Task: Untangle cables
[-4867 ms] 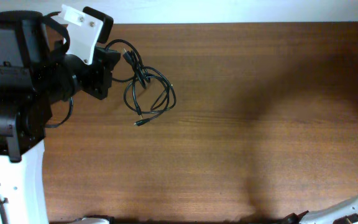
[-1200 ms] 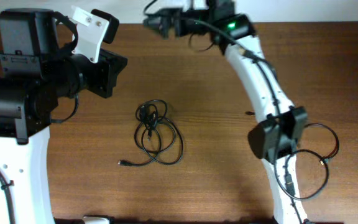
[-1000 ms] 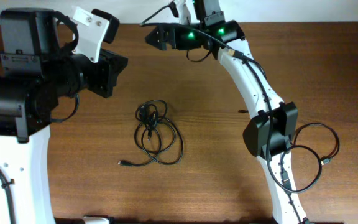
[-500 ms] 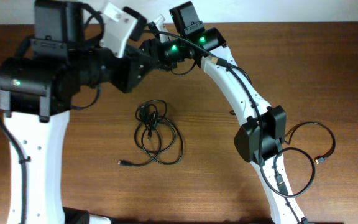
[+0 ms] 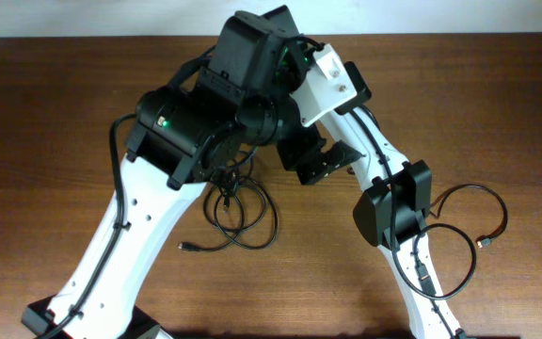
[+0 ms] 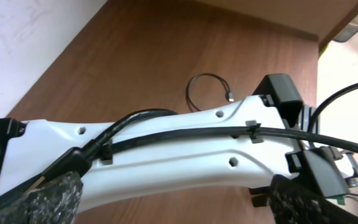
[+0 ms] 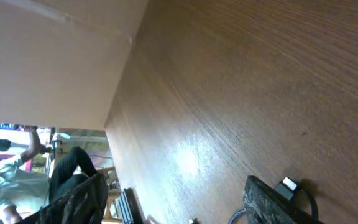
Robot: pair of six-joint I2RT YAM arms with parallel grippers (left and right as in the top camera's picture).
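Note:
The cables (image 5: pixel 243 218) lie as a knot of thin black loops on the brown table, with one plug end (image 5: pixel 186 248) trailing to the left. My left arm covers the knot's upper part. My left gripper (image 5: pixel 323 162) hangs to the right of the knot, over my right arm. In its wrist view the left gripper (image 6: pixel 179 208) is open, fingers (image 6: pixel 48 199) wide apart, and the right arm's white link (image 6: pixel 185 149) lies beyond them. My right gripper (image 7: pixel 176 202) is open and holds nothing. A plug of the cables (image 7: pixel 286 185) shows just past one of its fingers. From overhead the right gripper is hidden under the left arm.
My two arms cross above the middle of the table (image 5: pixel 497 104). A loop of black wire (image 5: pixel 469 235) hangs off my right arm near its elbow, and the same wire loop (image 6: pixel 207 93) appears in the left wrist view. The table's far edge (image 5: pixel 440 36) meets a pale wall.
The left arm swung right, over the cables and across the right arm, and its gripper went from nearly shut to wide open. The right wrist swung toward the knot.

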